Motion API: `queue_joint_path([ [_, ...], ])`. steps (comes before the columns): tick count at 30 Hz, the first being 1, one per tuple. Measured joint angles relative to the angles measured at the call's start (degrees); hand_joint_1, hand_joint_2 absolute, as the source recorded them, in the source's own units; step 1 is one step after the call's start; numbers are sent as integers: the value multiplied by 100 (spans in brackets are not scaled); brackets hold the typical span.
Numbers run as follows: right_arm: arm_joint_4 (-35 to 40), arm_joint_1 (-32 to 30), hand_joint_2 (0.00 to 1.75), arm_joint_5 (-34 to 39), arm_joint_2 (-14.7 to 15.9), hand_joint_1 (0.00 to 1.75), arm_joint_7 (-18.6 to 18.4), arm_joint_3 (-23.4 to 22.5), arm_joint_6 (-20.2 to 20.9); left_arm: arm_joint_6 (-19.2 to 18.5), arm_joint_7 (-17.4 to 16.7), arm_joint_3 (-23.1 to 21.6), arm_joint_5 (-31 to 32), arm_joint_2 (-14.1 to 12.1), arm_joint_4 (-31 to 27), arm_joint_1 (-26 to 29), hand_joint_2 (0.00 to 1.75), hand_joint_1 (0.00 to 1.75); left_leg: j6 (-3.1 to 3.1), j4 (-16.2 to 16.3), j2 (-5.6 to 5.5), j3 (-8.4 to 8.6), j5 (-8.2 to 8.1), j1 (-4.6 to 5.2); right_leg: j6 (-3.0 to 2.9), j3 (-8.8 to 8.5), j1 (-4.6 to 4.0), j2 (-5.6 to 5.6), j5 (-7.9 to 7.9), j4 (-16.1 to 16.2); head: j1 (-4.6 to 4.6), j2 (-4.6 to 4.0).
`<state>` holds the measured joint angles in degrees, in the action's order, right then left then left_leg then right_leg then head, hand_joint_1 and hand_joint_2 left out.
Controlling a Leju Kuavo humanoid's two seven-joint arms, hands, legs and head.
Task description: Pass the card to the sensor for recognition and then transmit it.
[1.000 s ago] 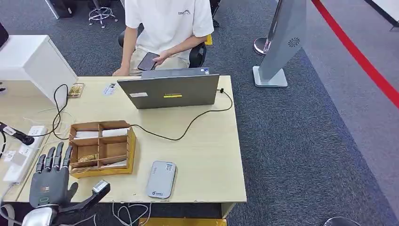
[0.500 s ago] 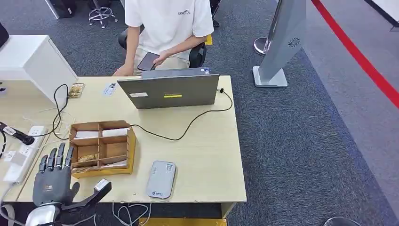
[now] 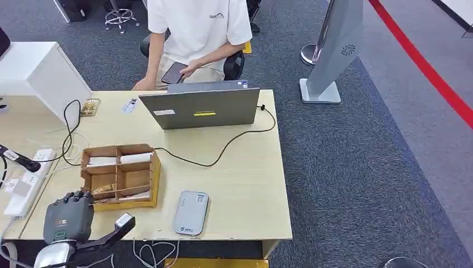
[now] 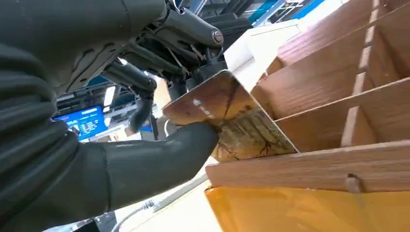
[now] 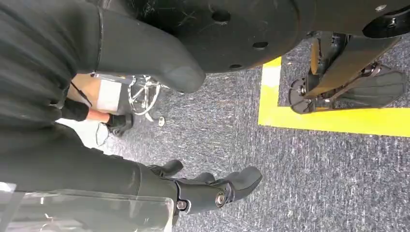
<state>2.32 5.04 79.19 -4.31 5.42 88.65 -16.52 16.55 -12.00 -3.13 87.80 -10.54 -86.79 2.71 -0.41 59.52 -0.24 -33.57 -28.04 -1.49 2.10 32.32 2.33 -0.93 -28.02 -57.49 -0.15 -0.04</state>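
Fingers curl since last frame; my left hand [image 4: 121, 145] pinches card [image 4: 227, 121] in wooden box [image 3: 120, 176]; lift toward sensor [image 3: 191, 213] next.

Little here can actually be read. The person's white shirt [image 3: 198, 25] bears a small dark chest mark, too tiny to make out. The laptop lid [image 3: 201, 108], near the table's far edge, carries a yellow sticker and a white one, both illegible. The grey card reader [image 3: 191, 212] by the table's near edge has small print at its near end, unreadable. The grey floor stand [image 3: 334, 44] shows a round swirl logo.
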Motion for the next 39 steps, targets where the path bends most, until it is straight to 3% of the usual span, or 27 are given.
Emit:
queue_joint_path([
  [6,-2,0,175,-7,0,0,9,0,2,53,116,0,0,-2,0,6,175,175,0,0,-1,-1,0,0,0,0,0,1,0,0,0,0],
  [11,-6,-1,175,2,0,0,17,0,0,376,238,0,0,13,-11,59,175,175,0,0,-1,-1,0,0,0,0,0,1,0,0,0,0],
  [17,-15,-2,175,18,-13,0,17,0,-2,382,295,0,0,31,-149,140,175,175,0,0,-1,-1,0,0,0,0,0,0,0,0,0,0],
  [22,-42,-7,175,127,-28,0,17,0,-9,343,315,-9,0,24,-875,330,175,175,0,0,-1,0,0,-1,0,0,-1,0,0,0,0,0],
  [27,-92,-7,175,197,-66,0,-2,0,-22,6,376,-160,-13,-66,-1740,465,175,175,0,0,-1,-1,0,-1,0,1,-1,1,-1,0,0,0],
  [34,-125,-12,175,227,-98,0,-81,0,-22,-345,439,-369,-116,-345,-2496,499,175,175,-1,0,0,0,0,-8,-1,1,-9,0,0,0,0,0],
  [39,-155,-13,175,153,-114,0,-150,0,-17,-389,382,-467,-85,-437,-2728,367,175,175,-2,2,-2,2,1,-9,-2,3,-9,2,1,1,-2,0],
])
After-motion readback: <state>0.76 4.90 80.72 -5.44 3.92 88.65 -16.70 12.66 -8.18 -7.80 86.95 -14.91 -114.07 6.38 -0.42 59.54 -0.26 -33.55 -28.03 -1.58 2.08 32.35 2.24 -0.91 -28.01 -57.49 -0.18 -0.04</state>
